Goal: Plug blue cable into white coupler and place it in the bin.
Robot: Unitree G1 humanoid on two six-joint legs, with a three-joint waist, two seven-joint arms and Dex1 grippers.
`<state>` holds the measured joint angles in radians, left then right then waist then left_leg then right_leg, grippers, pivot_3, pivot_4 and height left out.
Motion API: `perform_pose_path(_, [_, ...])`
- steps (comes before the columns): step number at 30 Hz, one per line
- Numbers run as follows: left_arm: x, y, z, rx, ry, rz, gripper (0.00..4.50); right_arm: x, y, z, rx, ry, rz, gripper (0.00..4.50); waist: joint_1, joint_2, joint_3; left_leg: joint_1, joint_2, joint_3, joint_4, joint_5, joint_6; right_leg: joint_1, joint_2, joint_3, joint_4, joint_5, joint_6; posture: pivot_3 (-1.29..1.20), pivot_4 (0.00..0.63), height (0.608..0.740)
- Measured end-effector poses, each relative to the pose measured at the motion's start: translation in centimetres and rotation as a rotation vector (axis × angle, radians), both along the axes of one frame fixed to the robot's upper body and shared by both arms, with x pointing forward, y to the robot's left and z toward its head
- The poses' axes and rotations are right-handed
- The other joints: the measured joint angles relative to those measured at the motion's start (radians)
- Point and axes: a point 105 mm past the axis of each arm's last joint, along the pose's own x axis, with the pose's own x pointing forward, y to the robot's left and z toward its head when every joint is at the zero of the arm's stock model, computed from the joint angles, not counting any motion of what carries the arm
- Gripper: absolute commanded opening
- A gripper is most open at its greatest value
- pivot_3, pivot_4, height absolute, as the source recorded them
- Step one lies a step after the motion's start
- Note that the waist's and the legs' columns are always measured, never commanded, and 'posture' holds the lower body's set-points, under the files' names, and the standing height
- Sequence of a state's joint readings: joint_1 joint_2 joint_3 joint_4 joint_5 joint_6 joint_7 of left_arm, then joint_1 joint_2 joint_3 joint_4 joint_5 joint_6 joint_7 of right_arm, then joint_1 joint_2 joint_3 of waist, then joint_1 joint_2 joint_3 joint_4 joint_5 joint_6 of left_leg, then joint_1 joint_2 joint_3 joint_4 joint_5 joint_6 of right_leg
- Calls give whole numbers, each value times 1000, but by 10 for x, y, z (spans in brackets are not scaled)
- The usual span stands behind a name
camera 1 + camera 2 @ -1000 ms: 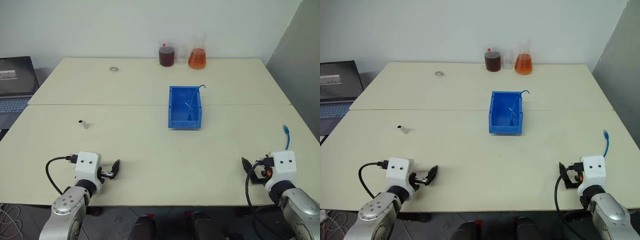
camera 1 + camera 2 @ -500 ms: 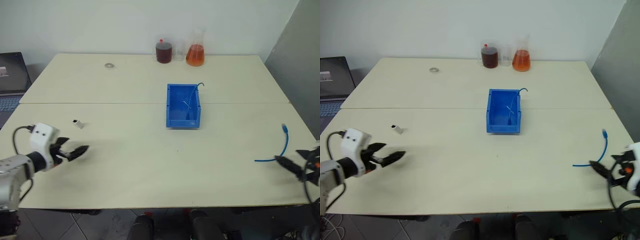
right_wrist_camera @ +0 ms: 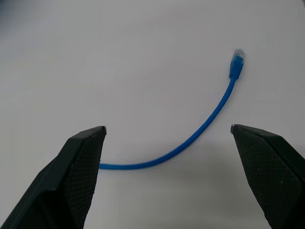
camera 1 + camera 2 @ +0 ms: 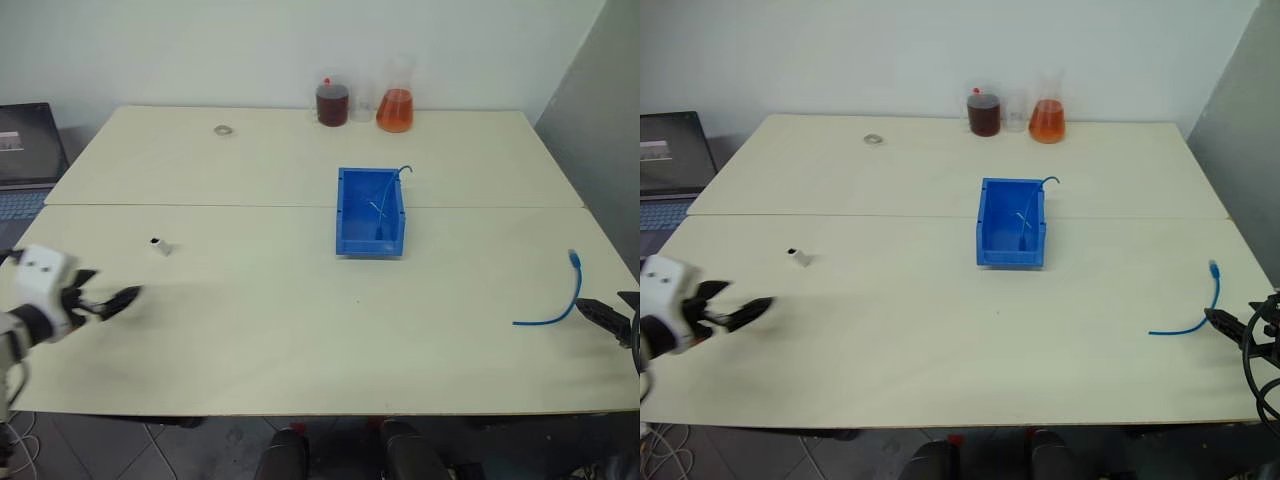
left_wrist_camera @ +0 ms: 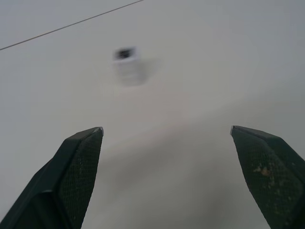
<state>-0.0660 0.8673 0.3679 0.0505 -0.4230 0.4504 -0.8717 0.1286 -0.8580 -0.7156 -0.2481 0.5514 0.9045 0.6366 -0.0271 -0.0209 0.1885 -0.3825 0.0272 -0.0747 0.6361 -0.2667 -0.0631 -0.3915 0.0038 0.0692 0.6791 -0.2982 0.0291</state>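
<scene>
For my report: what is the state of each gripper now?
Left gripper: open, holding nothing.
Right gripper: open, holding nothing.

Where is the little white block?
In the head views the coupler lies on the table's left side, far left of the bin, just ahead of the open left claw.
</scene>
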Motion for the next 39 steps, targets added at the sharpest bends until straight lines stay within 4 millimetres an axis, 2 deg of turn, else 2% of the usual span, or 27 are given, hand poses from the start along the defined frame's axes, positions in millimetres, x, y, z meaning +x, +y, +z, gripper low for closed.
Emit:
perform_pose_path(2, [7,-67,2,-89,6,-226,4500,3,-5,2,-19,-7,-51,4455,8,0,0,-2,-1,-2,4,0,0,1,0,-2,0,1,1,0,150,740])
perform_pose_path(3, [8,-79,4,-102,2,-267,4500,3,-6,2,-22,-8,-60,4455,9,0,0,-2,-2,-2,5,0,0,1,0,-3,0,1,1,0,150,740])
perform_pose_path(5, [15,-128,24,-124,-29,-467,4500,2,-14,2,-41,1,-117,4455,7,0,0,-2,-1,-2,7,0,0,2,2,-3,1,1,2,0,150,740])
perform_pose_path(6, [16,-134,28,-124,-39,-496,4500,2,-15,1,-43,3,-125,4455,6,0,0,-2,-2,-2,7,0,0,2,2,-3,1,1,2,0,150,740])
perform_pose_path(10, [18,-193,59,-93,-111,-804,4500,1,-26,-5,-36,41,-192,4455,-7,0,0,0,-2,-1,8,0,0,3,4,0,1,2,3,0,150,740])
perform_pose_path(13, [20,-225,66,-48,-162,-969,4500,11,-22,-4,-20,43,-196,4455,-17,1,-1,1,-1,1,8,0,0,3,5,2,1,2,3,0,150,740])
perform_pose_path(18, [31,-249,49,22,-185,-1060,4500,33,-16,-11,19,54,-188,4455,-26,2,-1,1,-1,1,9,0,0,3,5,2,1,3,3,0,150,740])
perform_pose_path(21, [36,-261,45,49,-216,-1089,4500,46,-13,-13,13,50,-179,4455,-22,2,-1,0,-1,1,9,0,0,3,5,2,1,3,3,0,150,740])
perform_pose_path(29, [40,-263,41,76,-241,-1094,4500,68,-25,-45,24,87,-236,4455,-21,2,-1,-1,-1,1,9,0,1,2,4,2,1,3,3,0,150,740])
perform_pose_path(33, [37,-261,30,63,-213,-1088,4500,78,-29,-49,34,68,-256,4455,-24,3,-1,0,-1,1,9,0,1,2,4,2,2,3,3,0,150,740])
perform_pose_path(37, [35,-262,30,66,-223,-1085,4500,86,-25,-52,74,56,-235,4455,-23,3,-1,0,-1,1,9,0,1,3,4,2,2,3,3,0,150,740])
perform_pose_path(38, [35,-262,30,67,-224,-1082,4500,88,-22,-54,88,56,-222,4071,-23,3,-1,0,-1,1,9,0,1,3,4,2,2,3,3,0,150,740])
perform_pose_path(39, [35,-261,30,67,-224,-1080,4500,89,-21,-54,94,53,-212,3930,-22,3,-1,0,-1,1,9,0,1,3,4,2,2,3,3,0,150,740])
